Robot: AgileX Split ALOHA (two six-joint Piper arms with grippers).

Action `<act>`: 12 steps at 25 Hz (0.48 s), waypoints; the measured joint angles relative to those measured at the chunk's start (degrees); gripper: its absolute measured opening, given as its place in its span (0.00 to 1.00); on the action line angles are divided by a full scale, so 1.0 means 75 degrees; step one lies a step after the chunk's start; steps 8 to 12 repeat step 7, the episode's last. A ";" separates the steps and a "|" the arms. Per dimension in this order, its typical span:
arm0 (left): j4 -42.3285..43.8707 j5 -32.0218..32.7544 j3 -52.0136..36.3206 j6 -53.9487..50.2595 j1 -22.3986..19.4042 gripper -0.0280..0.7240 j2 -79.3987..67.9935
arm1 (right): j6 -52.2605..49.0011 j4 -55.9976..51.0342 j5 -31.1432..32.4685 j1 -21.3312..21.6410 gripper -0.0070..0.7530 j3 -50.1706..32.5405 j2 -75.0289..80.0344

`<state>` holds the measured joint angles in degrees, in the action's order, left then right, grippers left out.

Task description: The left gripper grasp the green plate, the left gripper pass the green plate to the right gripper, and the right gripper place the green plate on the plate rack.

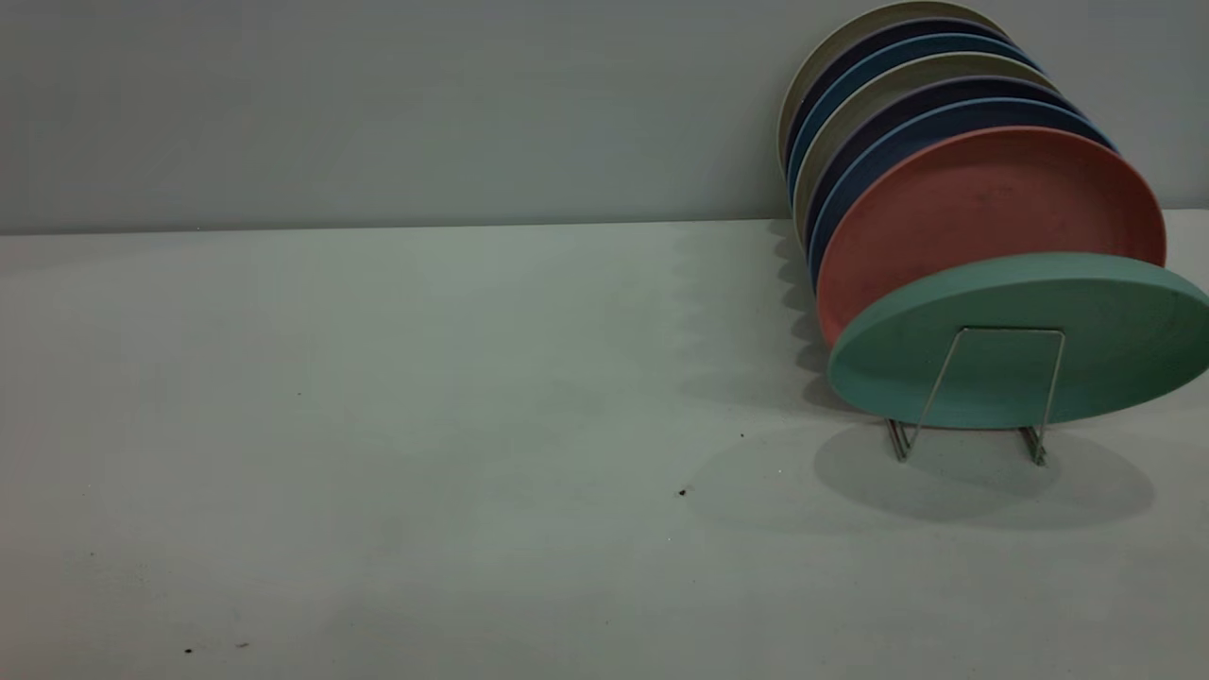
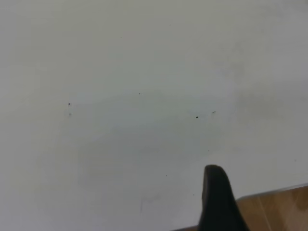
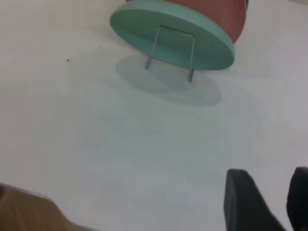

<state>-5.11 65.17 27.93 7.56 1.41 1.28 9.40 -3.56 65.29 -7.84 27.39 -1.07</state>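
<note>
You see only one black wedge-shaped finger (image 2: 217,199) of your left gripper, cut off at the picture's edge. The round teal-green plastic plate (image 1: 1025,335) sits behind the front loop of the thin silver wire rack (image 1: 982,397) and overlaps the salmon-pink plate (image 1: 982,212).

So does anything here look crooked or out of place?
Yes. The green plate at the front of the plate rack leans much flatter than the salmon plate behind it, resting against the front wire loop instead of standing upright.
</note>
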 joint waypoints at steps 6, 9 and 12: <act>0.0000 0.0000 0.0000 0.0000 0.0000 0.68 0.0000 | -0.0250 0.0089 0.0000 0.0000 0.32 0.0000 0.0000; 0.0000 0.0000 0.0000 0.0000 0.0000 0.68 0.0000 | -0.0330 0.0149 0.0000 0.0000 0.32 0.0000 0.0000; 0.0000 0.0000 0.0000 0.0000 0.0000 0.68 0.0000 | -0.0330 0.0149 0.0000 0.0000 0.32 0.0000 0.0000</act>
